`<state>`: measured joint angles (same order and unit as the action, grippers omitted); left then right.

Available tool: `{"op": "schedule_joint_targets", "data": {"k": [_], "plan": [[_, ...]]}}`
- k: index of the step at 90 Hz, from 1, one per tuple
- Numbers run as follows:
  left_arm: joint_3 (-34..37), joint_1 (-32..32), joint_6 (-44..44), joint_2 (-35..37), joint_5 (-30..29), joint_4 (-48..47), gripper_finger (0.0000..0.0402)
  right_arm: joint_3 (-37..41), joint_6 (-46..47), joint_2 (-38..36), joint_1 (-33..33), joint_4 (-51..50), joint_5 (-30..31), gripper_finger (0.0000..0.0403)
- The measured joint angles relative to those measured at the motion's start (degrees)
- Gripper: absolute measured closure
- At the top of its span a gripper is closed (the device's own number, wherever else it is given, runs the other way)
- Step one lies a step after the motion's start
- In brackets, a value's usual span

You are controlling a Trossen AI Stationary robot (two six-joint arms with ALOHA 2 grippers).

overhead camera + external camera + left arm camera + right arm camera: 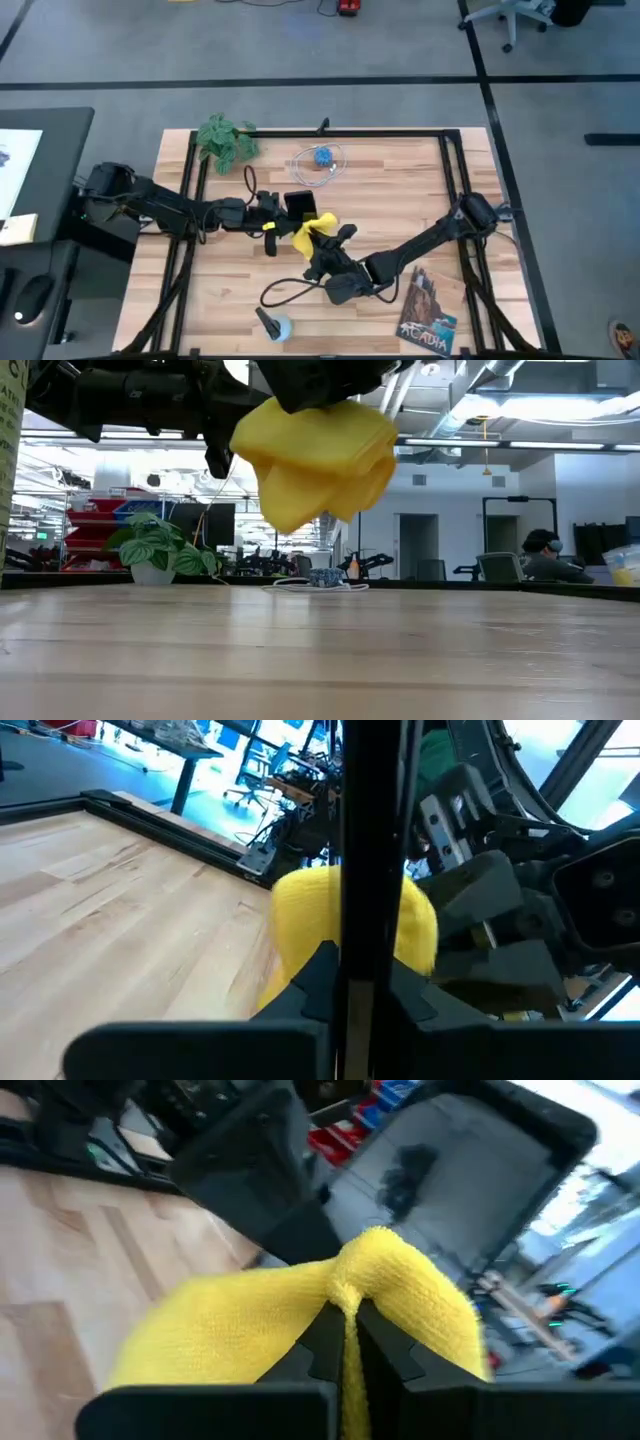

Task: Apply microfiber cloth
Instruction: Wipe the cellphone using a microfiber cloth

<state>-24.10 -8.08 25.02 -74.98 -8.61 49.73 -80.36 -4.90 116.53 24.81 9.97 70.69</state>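
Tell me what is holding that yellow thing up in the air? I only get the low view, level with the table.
Observer: The right gripper pinches it between its fingers. It is the microfiber cloth.
Operator: Is anything near it?
Observer: Yes. From above, a black smartphone shows right beside the cloth.
Operator: Is the phone lying flat?
Observer: No. The left gripper clamps it, and its wrist camera sees the phone edge-on with the cloth behind.
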Motion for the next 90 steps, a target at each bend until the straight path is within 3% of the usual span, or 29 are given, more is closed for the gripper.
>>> {"op": "schedule_joint_targets", "data": {"k": [7,16,37,61,72,84,90], "plan": [[0.00,0.00,-0.05,0.00,-0.10,-0.11,0.0391,-0.02,2.88,-0.09,-0.60,-2.96,-4.18,0.0403],[0.00,0.04,-0.54,0.00,0.43,-0.44,0.0391,-0.02,2.50,-0.05,-0.37,-4.59,-3.09,0.0403],[-0.09,-0.14,-3.65,0.09,3.63,-4.87,0.0391,-0.88,-11.20,-3.19,-1.15,-2.91,-2.85,0.0403],[-0.11,-1.05,-4.22,0.05,4.98,-8.03,0.0391,-7.51,-26.61,-4.11,-4.18,-2.72,-5.37,0.0403],[-0.07,-1.09,-4.27,0.02,5.36,-8.20,0.0391,-8.21,-25.12,-4.43,-5.28,-5.92,-11.94,0.0403],[0.07,-1.14,-4.71,-0.09,5.87,-8.96,0.0391,-8.20,-17.82,-4.35,-5.39,-17.49,-20.76,0.0403],[0.07,-1.11,-4.83,-0.09,5.89,-8.86,0.0391,-8.17,-15.82,-4.29,-5.48,-20.64,-22.03,0.0403]]}}
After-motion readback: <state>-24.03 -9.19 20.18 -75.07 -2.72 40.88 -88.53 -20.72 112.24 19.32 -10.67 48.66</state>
